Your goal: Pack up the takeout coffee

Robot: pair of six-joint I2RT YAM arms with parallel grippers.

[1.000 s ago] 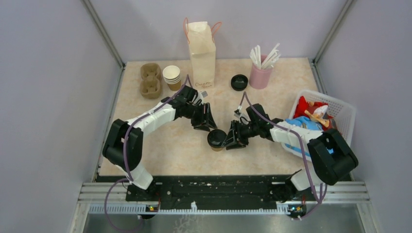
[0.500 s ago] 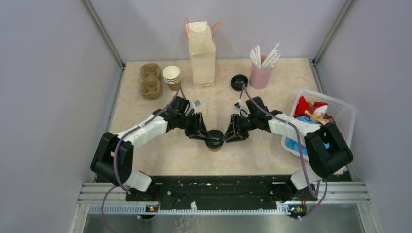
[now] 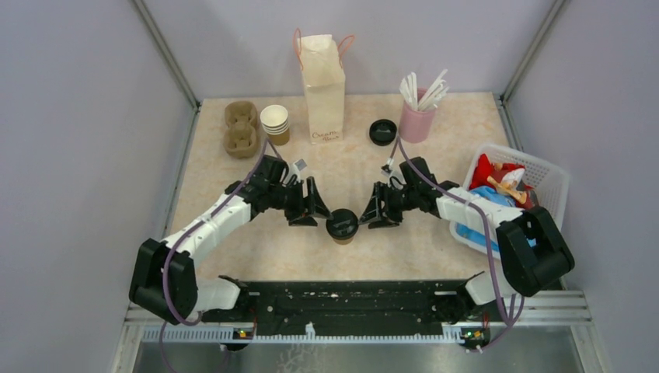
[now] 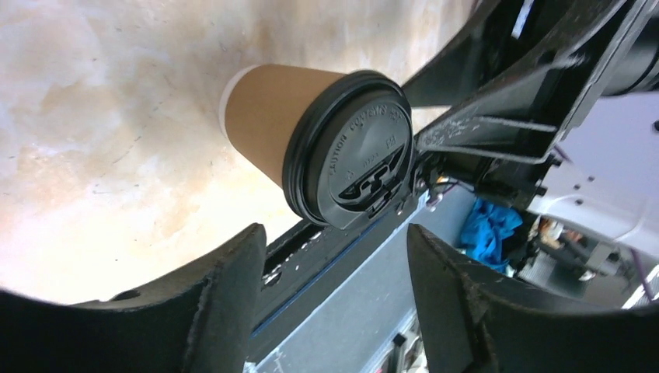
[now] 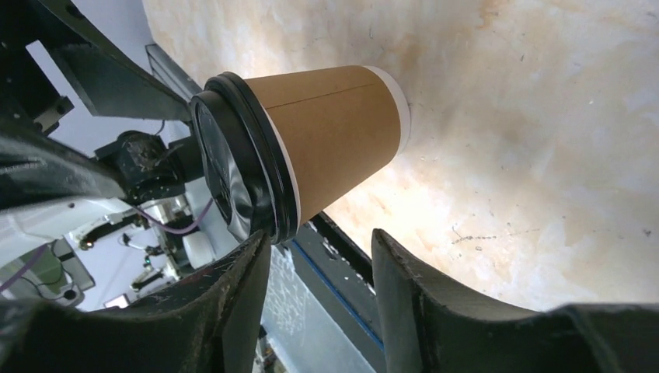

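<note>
The takeout coffee (image 3: 342,225), a brown paper cup with a black lid, stands upright on the table between my two grippers. My left gripper (image 3: 317,211) is open and empty just left of the cup, a small gap away. My right gripper (image 3: 372,215) is open and empty just right of it. In the left wrist view the cup (image 4: 268,128) and its lid (image 4: 353,151) lie beyond the open gripper (image 4: 334,260). In the right wrist view the cup (image 5: 334,132) lies beyond the open gripper (image 5: 320,260), whose left fingertip (image 5: 241,280) is close under the lid rim.
A tall paper bag (image 3: 323,85) stands at the back centre. A stack of lidless cups (image 3: 275,123) and a cardboard cup carrier (image 3: 241,128) are to its left. A loose black lid (image 3: 382,131) and a pink straw holder (image 3: 417,116) are to its right. A white basket (image 3: 548,180) of snacks is far right.
Both grippers were closed in around the cup's lid half a second ago. They have since drawn back sideways, the left one leftward and the right one slightly rightward. The cup stays in place.
</note>
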